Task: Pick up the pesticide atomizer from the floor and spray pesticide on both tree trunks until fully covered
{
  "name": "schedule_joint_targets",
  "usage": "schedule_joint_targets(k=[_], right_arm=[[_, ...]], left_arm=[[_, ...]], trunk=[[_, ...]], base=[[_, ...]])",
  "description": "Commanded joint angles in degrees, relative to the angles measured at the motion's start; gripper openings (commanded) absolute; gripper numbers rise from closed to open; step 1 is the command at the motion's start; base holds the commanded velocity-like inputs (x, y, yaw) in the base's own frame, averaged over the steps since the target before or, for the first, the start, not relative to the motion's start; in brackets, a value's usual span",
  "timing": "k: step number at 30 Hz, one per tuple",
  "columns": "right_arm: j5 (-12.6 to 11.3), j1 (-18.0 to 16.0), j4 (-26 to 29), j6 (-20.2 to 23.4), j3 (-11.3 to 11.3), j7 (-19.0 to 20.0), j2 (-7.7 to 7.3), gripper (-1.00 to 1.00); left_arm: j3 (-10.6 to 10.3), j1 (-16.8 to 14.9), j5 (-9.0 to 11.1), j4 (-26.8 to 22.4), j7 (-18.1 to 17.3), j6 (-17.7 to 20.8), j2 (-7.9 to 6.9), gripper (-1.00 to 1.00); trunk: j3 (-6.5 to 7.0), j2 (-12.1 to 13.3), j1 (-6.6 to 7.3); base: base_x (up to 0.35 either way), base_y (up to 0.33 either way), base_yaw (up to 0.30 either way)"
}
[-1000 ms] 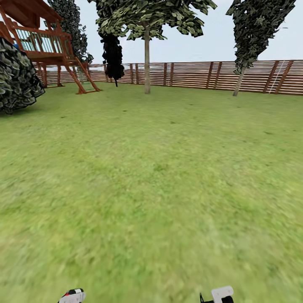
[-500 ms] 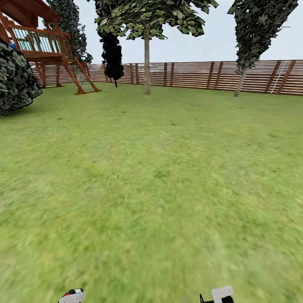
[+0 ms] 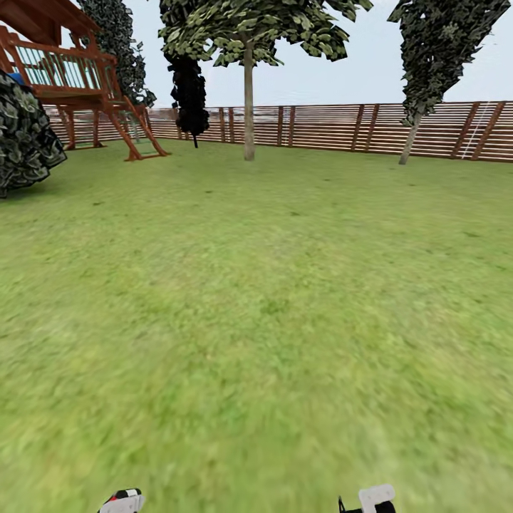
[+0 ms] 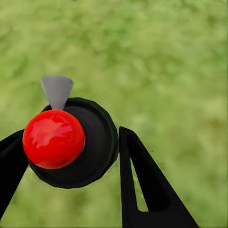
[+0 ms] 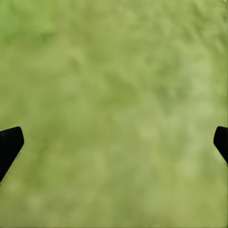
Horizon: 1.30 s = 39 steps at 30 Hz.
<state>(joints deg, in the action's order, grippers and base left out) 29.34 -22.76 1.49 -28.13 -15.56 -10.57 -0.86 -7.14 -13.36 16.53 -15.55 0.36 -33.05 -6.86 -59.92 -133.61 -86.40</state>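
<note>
Out on lawn (image 3: 271, 320), fence (image 3: 356, 128) ahead, view crept slightly forward since before; left gripper (image 4: 71, 156) jaws clamping atomizer (image 4: 71, 142), right gripper (image 5: 114, 142) jaws spread

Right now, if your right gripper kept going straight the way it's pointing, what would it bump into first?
Probably just the lawn. The right gripper is open and nothing sits between its fingertips and the grass, though I can't judge how far down that is.

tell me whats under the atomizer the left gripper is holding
Under the pesticide atomizer, clamped between the left gripper's fingers, the left wrist view shows blurred green lawn. The patch straight below is covered by the bottle's dark body and red top.
</note>
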Motion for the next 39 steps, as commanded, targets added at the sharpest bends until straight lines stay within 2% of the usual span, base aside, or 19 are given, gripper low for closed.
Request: schedule_joint_targets(k=[1, 39], right_arm=[[0.01, 0.00, 0.00, 0.00, 0.00, 0.01, -0.01, 1.00], [0.02, 0.03, 0.00, 0.00, 0.00, 0.02, -0.02, 1.00]], left_arm=[[0.01, 0.00, 0.00, -0.01, -0.01, 0.00, 0.00, -1.00], [0.02, 0.00, 0.00, -0.01, -0.01, 0.00, -0.09, -1.00]], trunk=[[0.00, 0.00, 0.00], [0.00, 0.00, 0.00]], base=[[0.338, 0.000, 0.000], [0.338, 0.000, 0.000]])
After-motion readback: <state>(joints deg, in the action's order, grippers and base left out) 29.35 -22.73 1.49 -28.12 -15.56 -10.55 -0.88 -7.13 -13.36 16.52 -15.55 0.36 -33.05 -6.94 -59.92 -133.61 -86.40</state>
